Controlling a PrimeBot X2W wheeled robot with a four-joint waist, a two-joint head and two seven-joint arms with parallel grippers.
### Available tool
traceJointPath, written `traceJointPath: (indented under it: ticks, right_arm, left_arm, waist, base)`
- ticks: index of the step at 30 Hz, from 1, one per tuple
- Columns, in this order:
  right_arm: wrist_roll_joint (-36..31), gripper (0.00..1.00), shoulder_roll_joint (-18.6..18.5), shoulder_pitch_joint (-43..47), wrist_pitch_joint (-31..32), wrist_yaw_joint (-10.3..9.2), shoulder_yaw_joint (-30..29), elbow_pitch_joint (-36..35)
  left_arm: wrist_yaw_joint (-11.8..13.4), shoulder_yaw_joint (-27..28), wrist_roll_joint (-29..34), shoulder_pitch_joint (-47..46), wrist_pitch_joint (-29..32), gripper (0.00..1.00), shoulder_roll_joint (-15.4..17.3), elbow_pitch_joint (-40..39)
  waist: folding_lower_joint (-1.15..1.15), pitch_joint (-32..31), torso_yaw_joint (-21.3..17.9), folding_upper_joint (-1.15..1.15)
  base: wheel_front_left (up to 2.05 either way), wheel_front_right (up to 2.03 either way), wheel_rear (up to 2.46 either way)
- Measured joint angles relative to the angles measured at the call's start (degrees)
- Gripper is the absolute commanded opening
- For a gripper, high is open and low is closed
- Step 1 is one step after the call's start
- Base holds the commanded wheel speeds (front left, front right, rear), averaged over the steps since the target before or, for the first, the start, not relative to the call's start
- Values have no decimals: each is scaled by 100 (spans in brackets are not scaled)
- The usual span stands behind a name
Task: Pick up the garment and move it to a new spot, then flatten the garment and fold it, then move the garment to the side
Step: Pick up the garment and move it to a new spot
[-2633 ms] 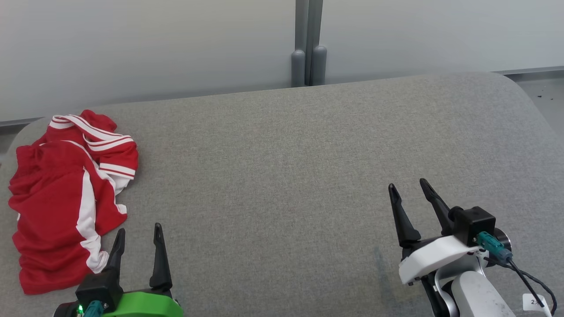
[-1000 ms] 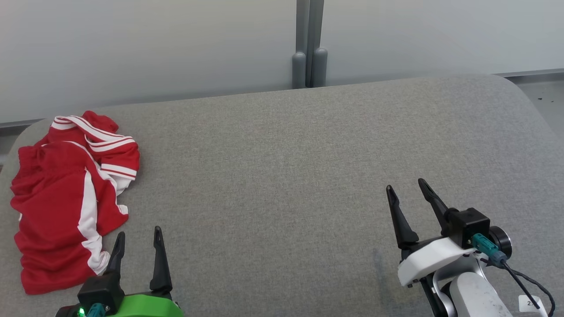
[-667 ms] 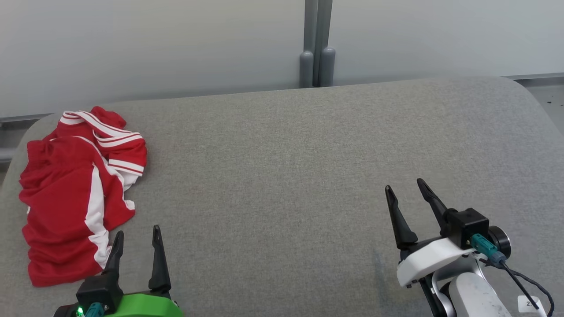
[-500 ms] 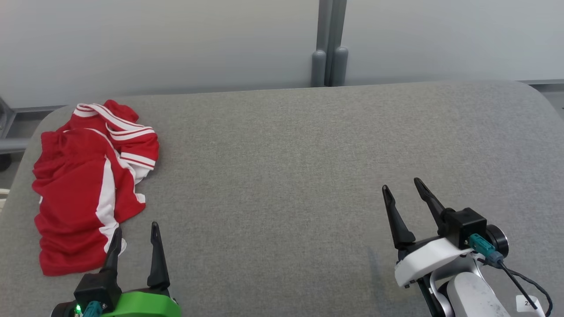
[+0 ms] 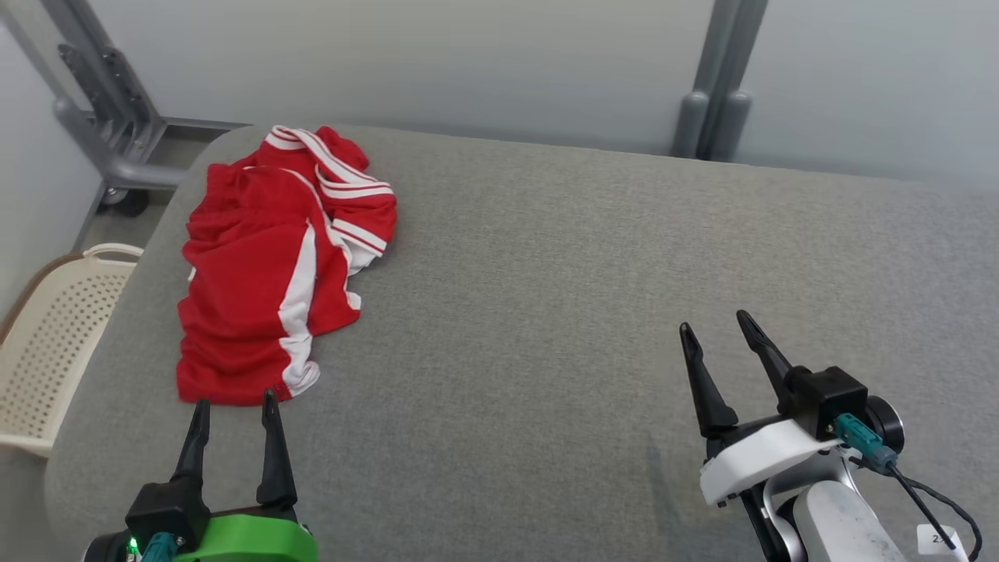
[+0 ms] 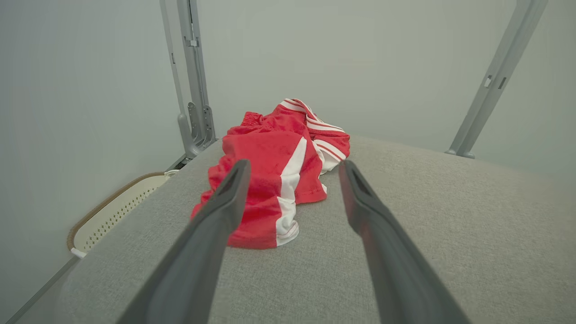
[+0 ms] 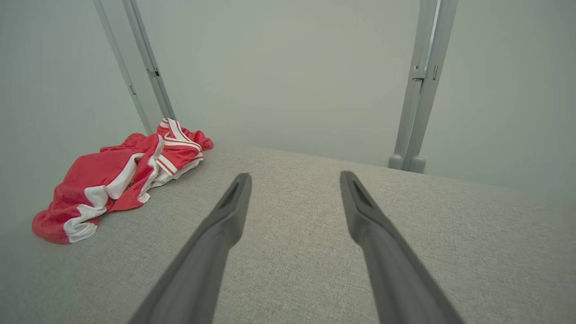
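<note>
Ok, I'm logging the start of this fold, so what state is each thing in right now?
garment: crumpled in a heap near the table's far left corner, unfolded, not held.
left gripper: jaws open, empty, tips by the garment's near edge.
right gripper: jaws open, empty, above bare table.
basket: beside the table's left edge, inside mostly hidden.

Left claw (image 5: 232, 402), green-wristed, low at near left, fingers parted, empty. Right claw (image 5: 714, 332), white-wristed, near right, fingers likewise spread, tilted slightly left.
</note>
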Motion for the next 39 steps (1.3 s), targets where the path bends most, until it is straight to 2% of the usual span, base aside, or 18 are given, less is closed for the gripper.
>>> traceJointPath:
  ticks: [9, 15, 25, 33, 39]
  right_arm:
    - [11, 100, 2, 0, 0, 0, 67, -7]
    - [19, 100, 2, -14, 0, 0, 116, -2]
    - [-5, 100, 1, -53, 0, 0, 81, -1]
    - [-264, 100, 1, -249, 0, 0, -146, -102]
    - [-583, 100, 3, -547, 0, 0, -375, -235]
  left_arm:
    - [9, -21, -12, 47, 0, 100, 15, -27]
    - [53, -19, -46, 49, 0, 100, 31, -36]
    - [145, -53, -64, 27, 22, 100, 34, -73]
    - [156, 85, -44, -689, 179, 100, 392, -238]
    - [-15, 193, -92, -1446, 487, 100, 789, -1]
  waist:
    - [0, 51, 762, 0]
    - [0, 116, 1057, 0]
    - [0, 286, 979, 0]
    - [0, 552, 825, 0]
    - [0, 863, 770, 0]
  base:
    - [0, 0, 0]
    - [0, 0, 0]
    - [0, 0, 0]
    - [0, 0, 0]
    - [0, 0, 0]
